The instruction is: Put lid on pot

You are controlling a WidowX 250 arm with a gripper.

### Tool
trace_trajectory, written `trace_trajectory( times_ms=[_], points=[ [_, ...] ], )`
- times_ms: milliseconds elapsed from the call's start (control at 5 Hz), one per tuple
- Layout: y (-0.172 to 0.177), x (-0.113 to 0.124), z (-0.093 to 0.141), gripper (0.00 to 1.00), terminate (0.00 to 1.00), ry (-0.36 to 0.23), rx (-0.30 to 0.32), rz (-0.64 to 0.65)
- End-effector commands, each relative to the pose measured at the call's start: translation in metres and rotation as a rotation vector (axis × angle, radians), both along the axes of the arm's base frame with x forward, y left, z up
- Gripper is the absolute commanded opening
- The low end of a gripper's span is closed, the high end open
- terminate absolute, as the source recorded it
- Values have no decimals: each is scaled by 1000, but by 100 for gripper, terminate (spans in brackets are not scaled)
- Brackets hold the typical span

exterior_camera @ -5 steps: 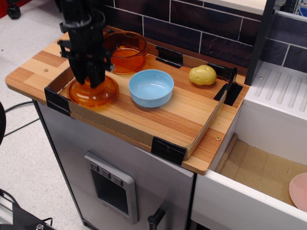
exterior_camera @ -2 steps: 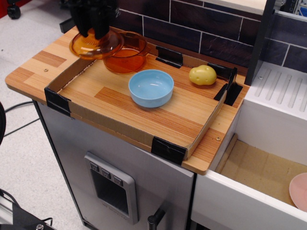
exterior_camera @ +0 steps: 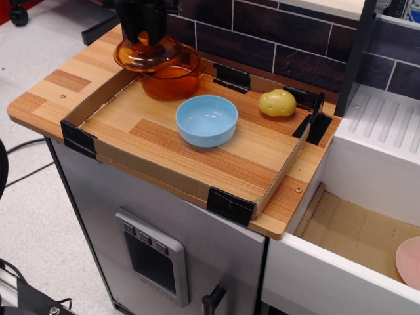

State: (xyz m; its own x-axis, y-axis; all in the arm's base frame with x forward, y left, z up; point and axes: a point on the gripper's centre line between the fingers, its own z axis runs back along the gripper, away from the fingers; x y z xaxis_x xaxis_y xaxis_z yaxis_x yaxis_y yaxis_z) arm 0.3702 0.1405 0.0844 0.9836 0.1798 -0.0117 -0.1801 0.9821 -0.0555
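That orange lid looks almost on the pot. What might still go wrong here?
The lid, held by the gripper, seems to sit left of the pot's centre, so if let go now it might land crooked on the rim or slide off. Pushing down off-centre could also shove the pot toward the tray's cardboard wall. The blue bowl sits close by and could be bumped if the pot shifts.

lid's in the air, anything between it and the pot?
Nothing visible. The gripper holds the lid just above the pot, overlapping its left rim. The blue bowl and the potato sit apart, nearer the front and right of the tray, off that path.
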Motion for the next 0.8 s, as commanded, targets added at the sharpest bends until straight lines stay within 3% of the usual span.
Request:
trace_trajectory(
  times_ms=[0,600],
  points=[
    [-1,20,6,0,0,-57,50,10],
    [-1,31,-4,0,0,-49,56,53]
  ],
)
